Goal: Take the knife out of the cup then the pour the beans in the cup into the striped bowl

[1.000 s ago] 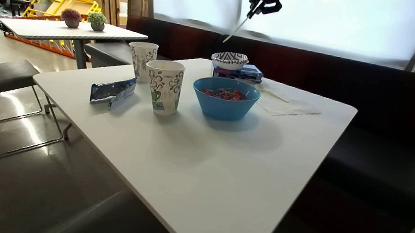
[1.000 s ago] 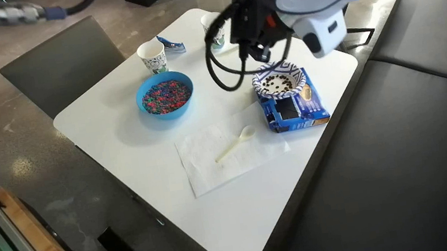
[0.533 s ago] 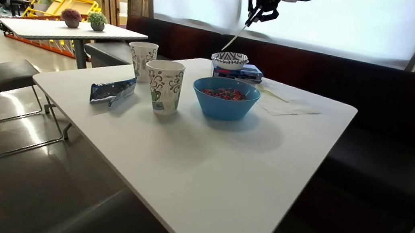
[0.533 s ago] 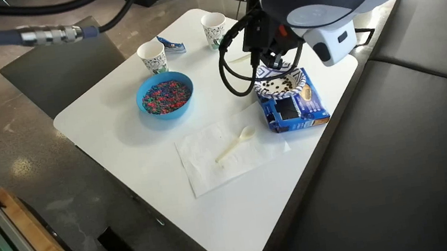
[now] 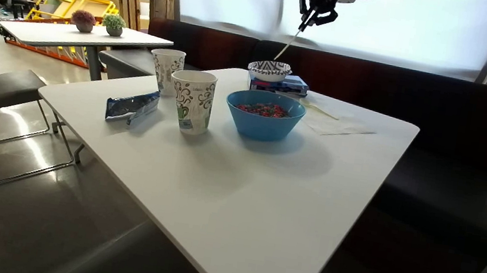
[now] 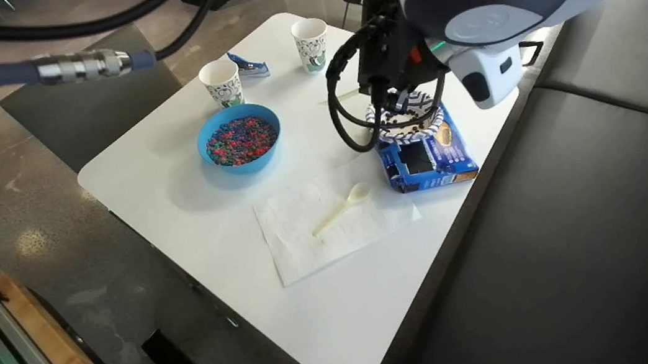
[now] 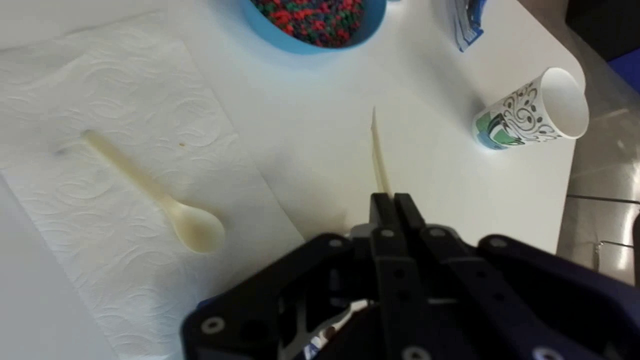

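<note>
My gripper [image 7: 391,197] is shut on the pale cream knife [image 7: 377,150], which sticks out past the fingertips. The gripper [image 5: 305,25] and knife [image 5: 287,45] are in the air above the table's far end, by the striped bowl. The striped bowl [image 6: 435,123] stands on a blue box and has small dark beans in it; it also shows in an exterior view [image 5: 261,76]. Two paper cups stand upright: one cup [image 6: 222,86] beside the blue bowl and another cup [image 6: 312,52] farther back. Both bear a swirl print; I cannot tell which is the task's cup.
A blue bowl [image 5: 263,132] of red and dark bits stands mid-table. A blue box [image 6: 458,158] lies under the striped bowl. A pale spoon [image 7: 195,227] lies on a paper towel [image 7: 100,90]. A blue wrapper [image 5: 131,104] lies near the cups. A bench [image 6: 590,203] runs along the table.
The arm and gripper, with the knife held, have moved a little lower and to the right in both exterior views. The cups, bowls, spoon and box have not moved.
</note>
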